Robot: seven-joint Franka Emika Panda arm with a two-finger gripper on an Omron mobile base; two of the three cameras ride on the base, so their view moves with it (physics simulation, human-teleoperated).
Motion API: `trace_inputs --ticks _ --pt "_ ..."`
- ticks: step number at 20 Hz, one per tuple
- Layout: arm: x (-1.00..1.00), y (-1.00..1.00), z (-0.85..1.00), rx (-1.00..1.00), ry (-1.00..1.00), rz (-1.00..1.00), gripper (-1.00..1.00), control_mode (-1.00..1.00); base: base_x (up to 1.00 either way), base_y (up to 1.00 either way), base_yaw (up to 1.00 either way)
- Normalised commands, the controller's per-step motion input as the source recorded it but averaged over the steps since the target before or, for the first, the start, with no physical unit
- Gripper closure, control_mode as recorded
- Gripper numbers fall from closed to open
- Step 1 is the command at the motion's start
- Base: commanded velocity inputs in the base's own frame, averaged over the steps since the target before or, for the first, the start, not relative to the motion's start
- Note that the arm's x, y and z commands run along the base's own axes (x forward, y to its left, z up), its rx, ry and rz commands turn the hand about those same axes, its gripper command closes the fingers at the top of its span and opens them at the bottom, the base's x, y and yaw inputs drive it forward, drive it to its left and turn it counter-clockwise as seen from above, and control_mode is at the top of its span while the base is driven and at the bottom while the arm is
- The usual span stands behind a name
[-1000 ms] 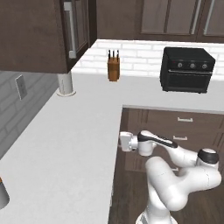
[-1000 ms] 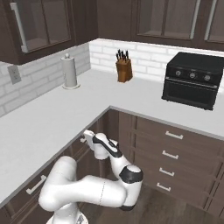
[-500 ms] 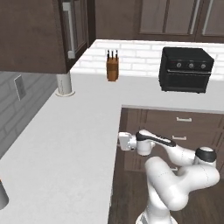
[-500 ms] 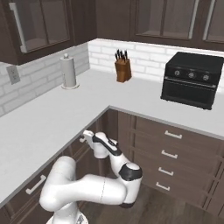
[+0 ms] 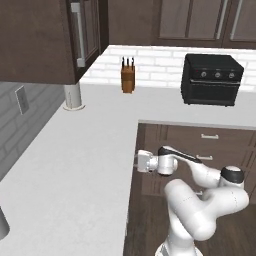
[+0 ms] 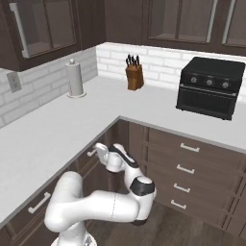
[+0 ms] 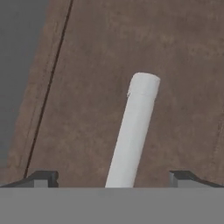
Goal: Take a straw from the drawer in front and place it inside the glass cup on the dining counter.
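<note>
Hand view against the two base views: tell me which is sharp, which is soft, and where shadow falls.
Hand view: soft and coarse, the drawer handle and brown drawer front blurred, open gripper tips at the bottom edge. Left base view: crisp, even light, the knife block barely shadowed. Right base view: equally crisp, a dim band beneath the counter overhang, no glare on the oven.

White L-shaped counter (image 5: 75, 165) along brick walls

Knife block (image 5: 128, 76) and black toaster oven (image 5: 211, 80) stand near its back edge; paper-towel roll (image 5: 73, 96) near the left wall edge.

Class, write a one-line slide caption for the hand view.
Open gripper faces the dark brown drawer front, its silver handle between the fingertips.
</note>
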Motion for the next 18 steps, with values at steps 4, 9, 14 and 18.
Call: trace_inputs --ticks 4,9,14,18 --pt "0.18 -0.41 -0.7 0.31 0.0 0.08 -1.0 -1.0 0.0 0.0 0.0" --pt "0.0 -0.05 -0.43 0.14 -0.01 0.04 -1.0 -1.0 0.0 0.0 0.0" --pt "0.0 0.06 -0.21 0.03 -0.01 0.0 -1.0 -1.0 0.0 0.0 0.0" --pt "0.01 0.21 -0.35 0.0 0.0 0.0 -1.0 -1.0 0.0 0.0 0.0"
